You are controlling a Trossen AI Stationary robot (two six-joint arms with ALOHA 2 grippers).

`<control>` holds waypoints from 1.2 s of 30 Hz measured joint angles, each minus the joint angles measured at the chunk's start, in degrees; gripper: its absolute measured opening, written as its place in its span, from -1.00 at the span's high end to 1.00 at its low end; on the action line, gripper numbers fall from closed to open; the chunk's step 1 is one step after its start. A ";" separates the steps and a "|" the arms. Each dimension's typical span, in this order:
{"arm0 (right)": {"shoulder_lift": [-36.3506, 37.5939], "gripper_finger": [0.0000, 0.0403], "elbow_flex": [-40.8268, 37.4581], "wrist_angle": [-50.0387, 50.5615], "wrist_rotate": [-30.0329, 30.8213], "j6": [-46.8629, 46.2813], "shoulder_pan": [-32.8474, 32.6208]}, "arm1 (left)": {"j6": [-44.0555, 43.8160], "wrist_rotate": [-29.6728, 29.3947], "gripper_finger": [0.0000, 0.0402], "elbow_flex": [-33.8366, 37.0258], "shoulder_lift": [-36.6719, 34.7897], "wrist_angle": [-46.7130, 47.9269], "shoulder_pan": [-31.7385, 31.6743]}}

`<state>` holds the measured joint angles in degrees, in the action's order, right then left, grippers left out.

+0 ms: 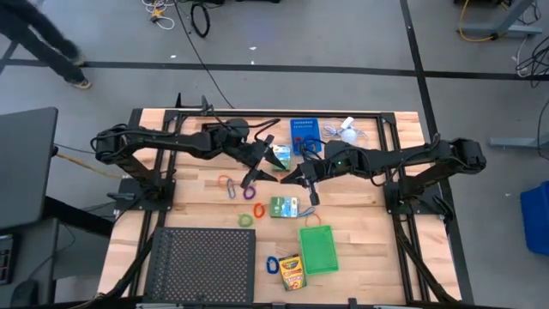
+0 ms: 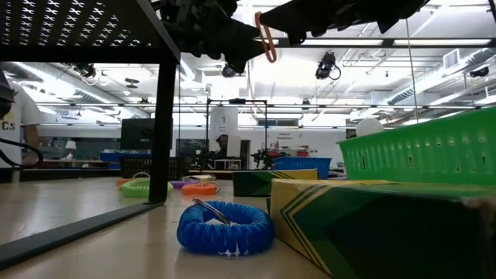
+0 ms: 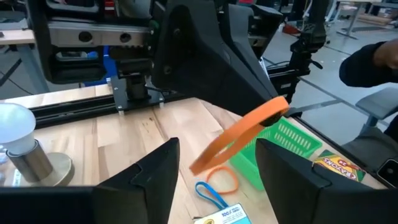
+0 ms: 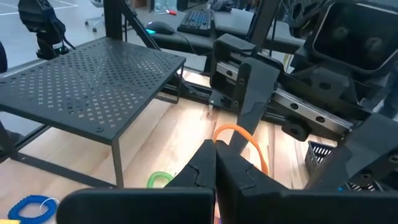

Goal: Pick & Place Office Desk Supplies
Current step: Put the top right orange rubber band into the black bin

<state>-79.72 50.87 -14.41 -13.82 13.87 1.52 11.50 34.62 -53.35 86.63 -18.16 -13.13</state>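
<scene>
Both arms are reaching in over the middle of the table, raised clear of the wood, their grippers almost meeting. The left arm stretches in from its base at the left edge, elbow bent, wrist angled toward the centre; the left gripper (image 1: 255, 174) has its two dark fingers (image 3: 152, 177) about half open, an orange loop between the pads. The right arm comes across from the right side, forearm nearly level, wrist tipped down and inward. The right gripper (image 1: 302, 174) has its fingers (image 4: 205, 163) pressed together, pinching the orange rubber-band loop (image 4: 241, 140) that hangs between the two grippers, between the left one's parted fingers.
</scene>
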 joint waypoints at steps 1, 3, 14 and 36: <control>0.00 1.00 0.00 0.00 0.00 0.00 0.00 | 0.01 -0.05 -0.06 -0.01 0.00 0.00 0.00; 0.00 1.00 0.00 -0.05 -0.04 -0.02 0.00 | -0.01 -0.03 -0.01 -0.02 0.00 -0.05 0.03; 0.00 1.00 0.00 -1.30 -0.37 -0.04 0.00 | 1.55 -0.12 0.58 -0.02 0.00 -0.96 1.36; 2.77 0.41 0.07 -0.98 4.38 -1.35 0.07 | 1.35 -3.10 0.98 -0.02 -2.32 7.88 -3.81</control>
<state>-76.96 50.94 -15.40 -9.44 12.52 1.58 12.85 31.52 -53.36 84.31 -10.28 -16.93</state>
